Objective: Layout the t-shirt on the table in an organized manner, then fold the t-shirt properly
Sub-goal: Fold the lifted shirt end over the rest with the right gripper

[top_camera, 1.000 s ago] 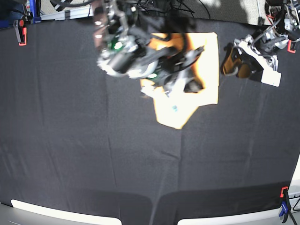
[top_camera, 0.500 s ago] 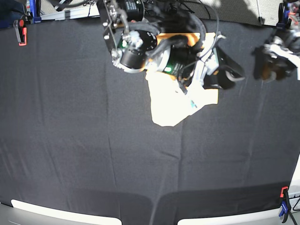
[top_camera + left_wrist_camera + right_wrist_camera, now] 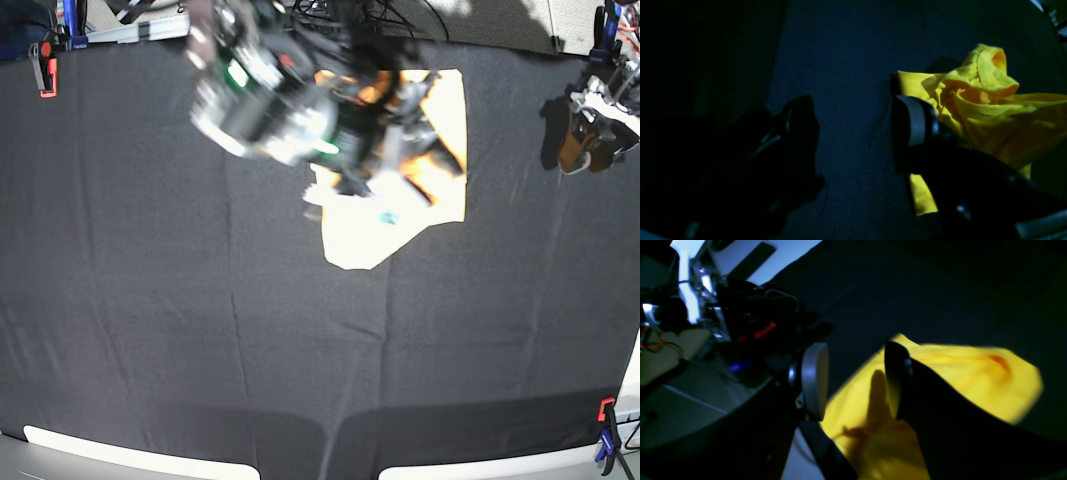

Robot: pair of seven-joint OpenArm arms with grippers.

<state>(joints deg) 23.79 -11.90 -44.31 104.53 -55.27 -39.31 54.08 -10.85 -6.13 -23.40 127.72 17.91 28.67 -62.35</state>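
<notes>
The pale orange-yellow t-shirt lies crumpled at the back middle of the black table. My right gripper, blurred by motion, hovers over the shirt. In the right wrist view this gripper is open, with the shirt lying below and beyond its fingers and nothing between them. My left gripper is at the table's far right, away from the shirt. In the left wrist view it is open and empty over bare black cloth, with the bunched shirt to its right.
Red-and-black clamps sit at the table's back left corner and front right corner. Cables and equipment crowd the back edge. White strips run along the front edge.
My right arm swung right over the shirt and then back left, and the shirt shifted shape under it. My left arm pulled away toward the far right edge.
</notes>
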